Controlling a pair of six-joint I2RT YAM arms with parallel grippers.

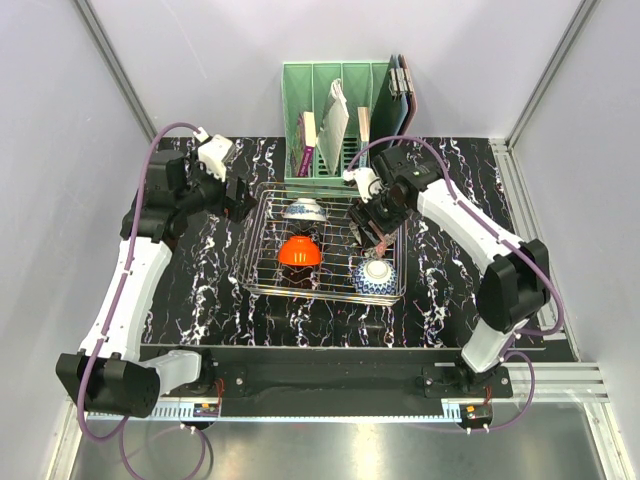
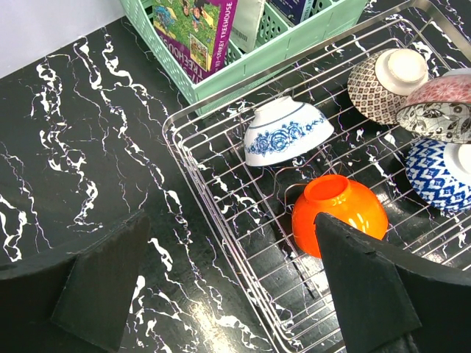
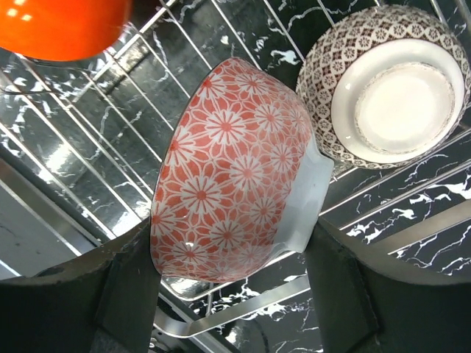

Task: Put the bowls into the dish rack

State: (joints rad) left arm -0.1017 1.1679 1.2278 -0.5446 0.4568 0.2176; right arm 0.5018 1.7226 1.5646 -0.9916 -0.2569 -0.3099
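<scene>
The step in hand is setting the pink flowered bowl (image 3: 228,169) down into the dish rack (image 1: 325,296). To do it well, I judge the bowl should go down slowly and stay tilted, so its rim slips between the wires instead of landing on top of them. The fingers should part only once the wires carry it. The right gripper (image 3: 232,235) pinches this bowl across its width, one finger on the patterned wall and the other at the white foot, and the bowl lies on its side between them. It hangs just above the rack floor. The brown lattice bowl (image 3: 383,95) sits mouth-down just beside it, so a sideways drift could knock that one. The orange bowl (image 3: 59,26) is farther off on the other side. The left gripper (image 2: 232,250) is spread wide with nothing between its fingers. It hovers over the rack's left edge near the orange bowl and the white-and-blue bowl (image 2: 283,132).
</scene>
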